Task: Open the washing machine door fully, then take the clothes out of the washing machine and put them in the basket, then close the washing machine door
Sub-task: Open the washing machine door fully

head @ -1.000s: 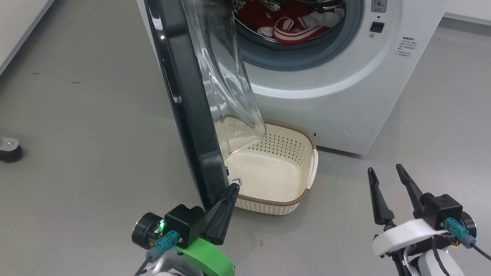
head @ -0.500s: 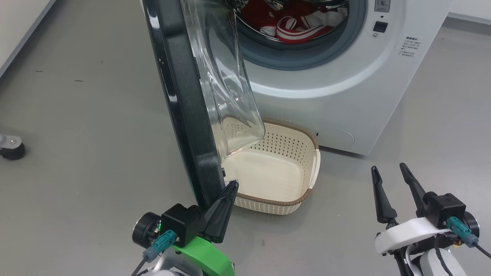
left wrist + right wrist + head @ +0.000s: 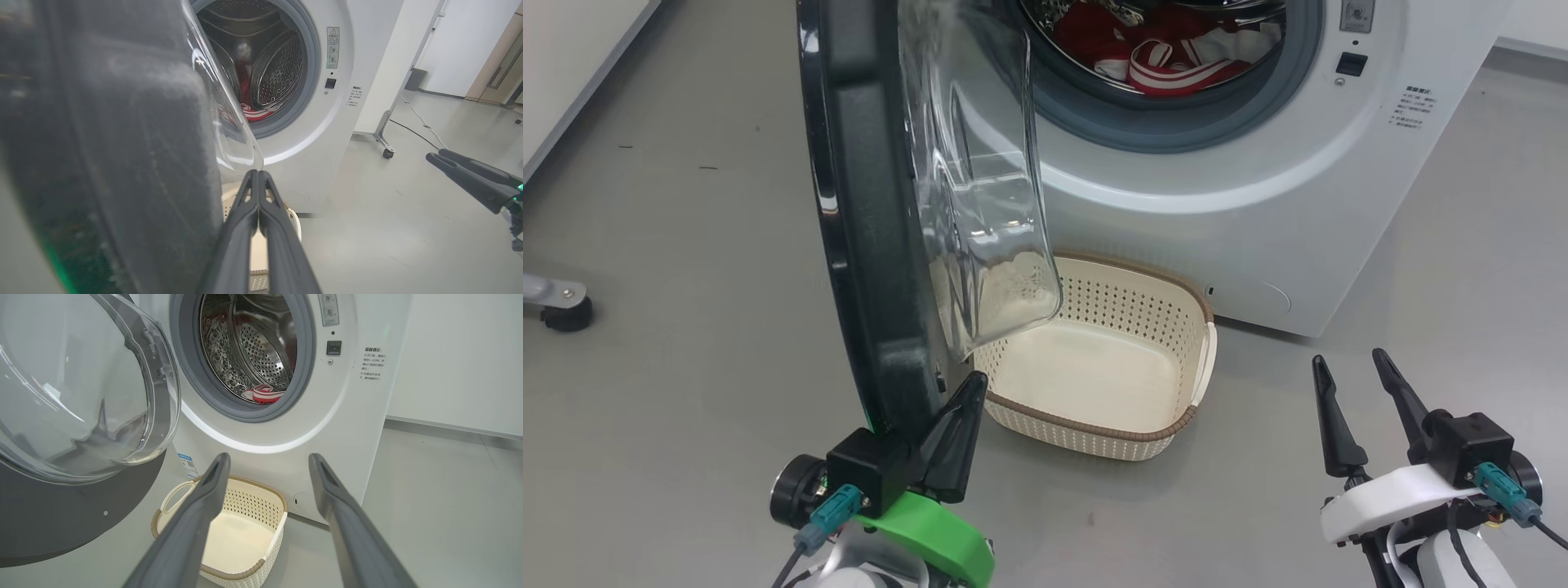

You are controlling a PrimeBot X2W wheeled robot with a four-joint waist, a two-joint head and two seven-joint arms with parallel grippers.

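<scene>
— How is the washing machine door (image 3: 866, 245) looking?
— It is standing swung out, nearly edge-on: a wide glossy black rim, its clear glass bowl (image 3: 980, 204) bulging toward the washing machine (image 3: 1258, 204). Its top is running off the head view.
— And the clothes (image 3: 1168, 61)?
— They are lying crumpled in the perforated steel drum (image 3: 261, 347), behind the grey rubber seal (image 3: 1176, 135): red fabric, white striped trim. The upper part is being cut off.
— The basket (image 3: 1094, 429)?
— It is sitting on the smooth grey floor (image 3: 686, 245) just before the washer: cream perforated plastic, brown woven-look rim. The door is hiding its left corner, and the glass is warping the wall behind it.
— The claws?
— The left gripper (image 3: 970, 388) is pressing its dark tapered fingers together on nothing, beside the door's lower edge; whether it is touching, I cannot tell. The right gripper (image 3: 1347, 363) is hanging spread wide, empty, well apart from the basket.
</scene>
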